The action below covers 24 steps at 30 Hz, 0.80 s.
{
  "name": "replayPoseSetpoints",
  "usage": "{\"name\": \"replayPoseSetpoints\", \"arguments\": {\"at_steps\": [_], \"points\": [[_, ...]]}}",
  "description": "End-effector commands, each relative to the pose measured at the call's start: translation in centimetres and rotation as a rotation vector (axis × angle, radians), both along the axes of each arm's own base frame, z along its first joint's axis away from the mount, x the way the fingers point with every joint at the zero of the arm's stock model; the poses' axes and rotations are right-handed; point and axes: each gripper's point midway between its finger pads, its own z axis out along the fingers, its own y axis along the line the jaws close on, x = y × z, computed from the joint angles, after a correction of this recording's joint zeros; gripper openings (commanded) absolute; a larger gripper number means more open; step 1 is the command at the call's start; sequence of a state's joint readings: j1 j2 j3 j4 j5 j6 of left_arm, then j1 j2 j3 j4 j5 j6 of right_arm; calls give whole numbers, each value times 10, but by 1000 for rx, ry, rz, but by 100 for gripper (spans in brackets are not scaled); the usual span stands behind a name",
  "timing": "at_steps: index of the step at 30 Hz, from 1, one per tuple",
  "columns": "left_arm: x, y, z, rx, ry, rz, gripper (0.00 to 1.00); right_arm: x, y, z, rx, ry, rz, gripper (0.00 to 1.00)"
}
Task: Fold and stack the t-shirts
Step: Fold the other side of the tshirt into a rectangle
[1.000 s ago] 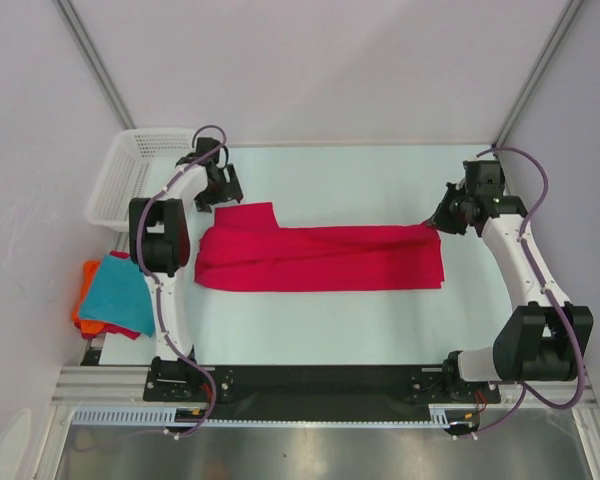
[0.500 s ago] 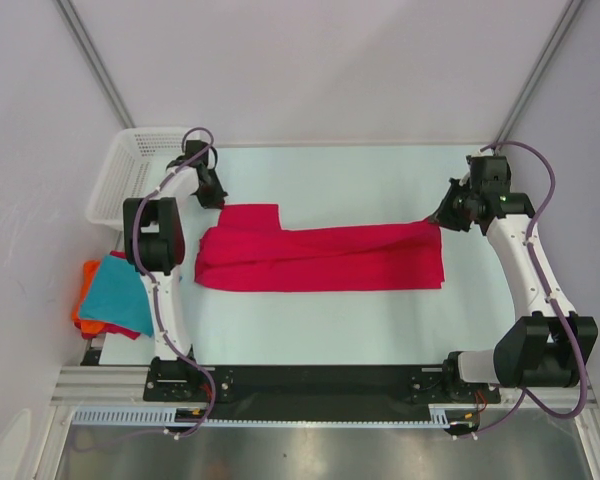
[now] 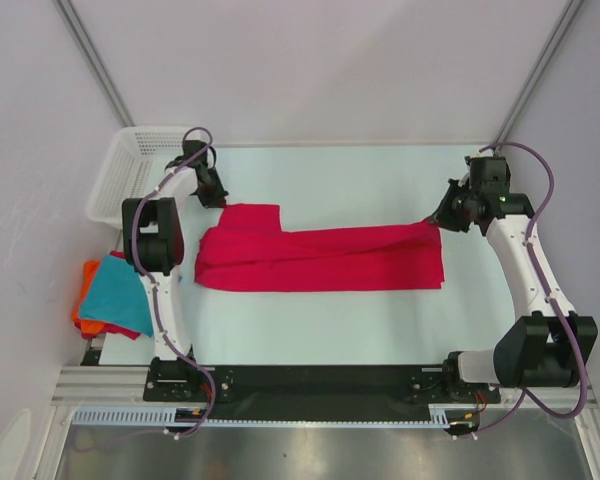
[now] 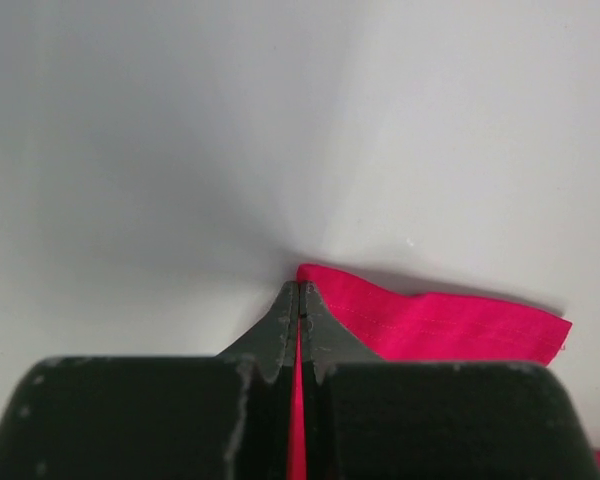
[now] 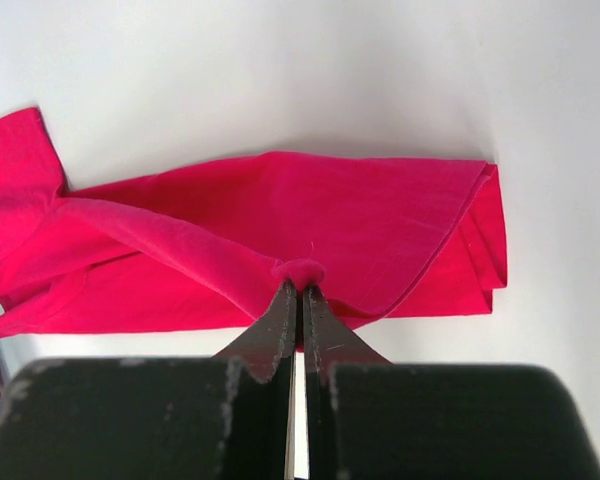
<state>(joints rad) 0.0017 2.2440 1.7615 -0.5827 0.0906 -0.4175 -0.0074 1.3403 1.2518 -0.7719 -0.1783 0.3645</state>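
T-shirts, four: crimson-pink shirt (image 3: 320, 258), teal shirt (image 3: 118, 297), orange shirt (image 3: 85, 272), red shirt. Mesh basket (image 3: 120, 180), one. Hands, two: left hand (image 4: 298, 295), right hand (image 5: 300, 288).

The white-and-black left arm (image 3: 160, 290) rises from its base, folds at a black elbow joint and reaches toward the far left corner. Its black two-finger left gripper (image 3: 218, 198) points down and inward, and its fingers (image 4: 280, 325) are pressed together on the hem of the crimson-pink cloth t-shirt (image 4: 430, 325). The white-and-black right arm (image 3: 525, 265) stretches up the right side with its wrist turned inward. The right gripper (image 3: 435, 221) is raised, its fingers closed tight, pinching a small tuft of that shirt
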Motion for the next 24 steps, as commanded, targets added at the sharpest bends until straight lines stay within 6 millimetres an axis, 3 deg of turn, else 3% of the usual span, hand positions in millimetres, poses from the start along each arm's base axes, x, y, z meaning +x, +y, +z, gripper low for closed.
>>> {"name": "replayPoseSetpoints", "arguments": {"at_steps": [1, 8, 15, 19, 21, 23, 24], "points": [[-12, 15, 23, -15, 7, 28, 0, 2, 5, 4, 10, -38, 25, 0], [-8, 16, 77, -3, -81, 25, 0, 5, 6, 3, 14, -50, 27, 0], [-7, 17, 116, 8, -141, 13, 0, 23, 7, 21, 21, -97, 28, 0], [-17, 19, 134, 20, -163, 5, 0, 23, 9, 35, 36, -125, 35, 0], [-23, 18, 150, 21, -194, 0, 0, 20, 10, 39, 39, -130, 38, 0], [-32, 17, 153, 17, -194, -3, 0, 12, 11, 46, 42, -137, 41, 0], [-38, 16, 166, 12, -220, -3, 0, 8, 11, 47, 44, -139, 42, 0]]}}
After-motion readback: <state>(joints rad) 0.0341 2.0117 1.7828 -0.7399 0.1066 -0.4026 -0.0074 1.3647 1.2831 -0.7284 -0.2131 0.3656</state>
